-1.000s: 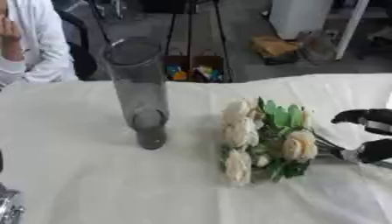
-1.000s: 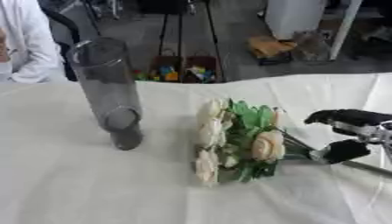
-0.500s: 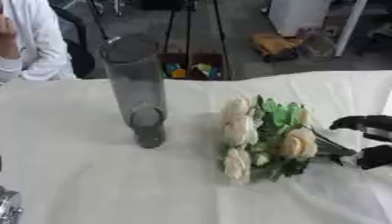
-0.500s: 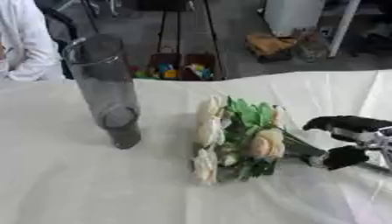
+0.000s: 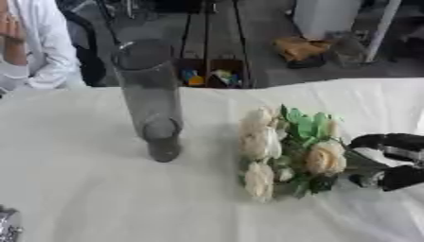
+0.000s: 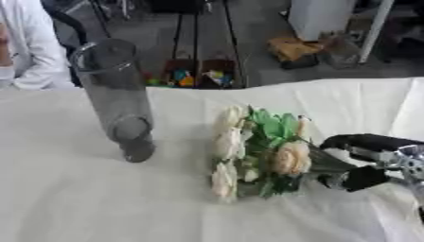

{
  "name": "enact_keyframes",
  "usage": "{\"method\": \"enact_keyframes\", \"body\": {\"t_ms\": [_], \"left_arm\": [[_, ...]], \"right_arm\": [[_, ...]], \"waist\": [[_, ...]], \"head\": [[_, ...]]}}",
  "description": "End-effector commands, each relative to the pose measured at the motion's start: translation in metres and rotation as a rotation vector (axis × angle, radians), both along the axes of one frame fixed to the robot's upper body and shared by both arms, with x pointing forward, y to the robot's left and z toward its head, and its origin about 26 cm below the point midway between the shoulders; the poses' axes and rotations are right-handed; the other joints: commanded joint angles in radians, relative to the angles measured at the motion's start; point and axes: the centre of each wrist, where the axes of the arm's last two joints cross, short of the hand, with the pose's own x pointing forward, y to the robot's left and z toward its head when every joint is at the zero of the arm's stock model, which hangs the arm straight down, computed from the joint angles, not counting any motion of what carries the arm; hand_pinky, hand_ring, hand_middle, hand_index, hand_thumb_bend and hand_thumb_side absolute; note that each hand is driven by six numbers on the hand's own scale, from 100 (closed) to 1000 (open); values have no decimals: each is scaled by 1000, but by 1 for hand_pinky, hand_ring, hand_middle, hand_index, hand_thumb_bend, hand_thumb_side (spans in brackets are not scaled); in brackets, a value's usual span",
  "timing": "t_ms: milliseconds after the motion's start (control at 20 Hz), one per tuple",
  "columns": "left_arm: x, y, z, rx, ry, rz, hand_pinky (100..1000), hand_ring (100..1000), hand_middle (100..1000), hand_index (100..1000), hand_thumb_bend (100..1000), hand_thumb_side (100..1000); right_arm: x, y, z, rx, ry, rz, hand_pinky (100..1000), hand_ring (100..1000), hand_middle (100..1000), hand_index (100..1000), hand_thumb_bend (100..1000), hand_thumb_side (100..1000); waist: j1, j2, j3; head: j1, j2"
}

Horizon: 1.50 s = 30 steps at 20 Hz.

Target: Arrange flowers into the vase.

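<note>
The flowers [image 6: 252, 151] are lain heads toward the vase [image 6: 116, 97], stems pointing away into the right robot hand [image 6: 364, 160], whose fingers are open on either side of them.

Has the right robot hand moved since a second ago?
Yes: the right robot hand has come down at the bouquet's stem end, a little nearer the vase.

White-clothed table, vase up, flowers down

The table [image 5: 75, 198] wears a white cloth, and a tall smoky clear vase [image 5: 152, 101] stands upright on it, left of centre. To its right, apart from it, a bunch of cream flowers [image 6: 252, 151] with green leaves lies flat on the cloth, blooms toward the vase. Something silvery [image 5: 8, 229] sits at the lower left corner.
</note>
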Motion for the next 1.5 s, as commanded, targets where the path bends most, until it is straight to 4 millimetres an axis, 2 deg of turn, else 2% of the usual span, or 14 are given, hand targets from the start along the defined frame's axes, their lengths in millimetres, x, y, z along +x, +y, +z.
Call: {"method": "enact_keyframes", "body": {"t_ms": [50,350,400,450,500,1100,1350,1500], "left_arm": [[-3,1,8,7,-33,-2,775,861,887,946,100,1000],[-3,0,8,6,-35,-2,777,858,888,947,100,1000],[-3,0,8,7,-35,-2,777,857,888,947,100,1000],[-3,0,8,7,-35,-3,778,857,888,947,100,1000],[-3,0,8,7,-35,-2,778,856,888,948,100,1000],[-3,0,8,6,-33,-2,779,853,888,948,100,1000],[-3,0,8,8,-31,-3,779,853,889,949,100,1000],[-3,0,8,9,-30,-4,779,854,889,948,100,1000]], "right_arm": [[-2,2,13,-39,-29,12,1000,1000,1000,1000,384,669],[-1,4,11,-99,-20,-8,1000,1000,1000,1000,337,672],[-1,4,12,-108,-22,-9,1000,985,877,998,341,673],[-1,5,13,-114,-26,-10,1000,955,865,997,345,671],[-2,5,13,-118,-29,-11,1000,915,874,997,363,664],[-1,5,13,-103,-29,-2,1000,910,919,1000,373,653],[-1,10,14,-92,-40,28,1000,884,895,1000,358,660],[-1,13,17,-92,-55,40,1000,836,851,992,348,662]], "waist": [[-4,-17,2],[-4,-15,4],[-4,-15,3],[-4,-15,2],[-4,-15,1],[-1,-13,-2],[1,-13,-4],[0,-13,-5]], "head": [[-2,-11],[-3,-15],[-3,-16],[-2,-16],[-3,-17],[-6,-25],[-8,-27],[-8,-28]]}}
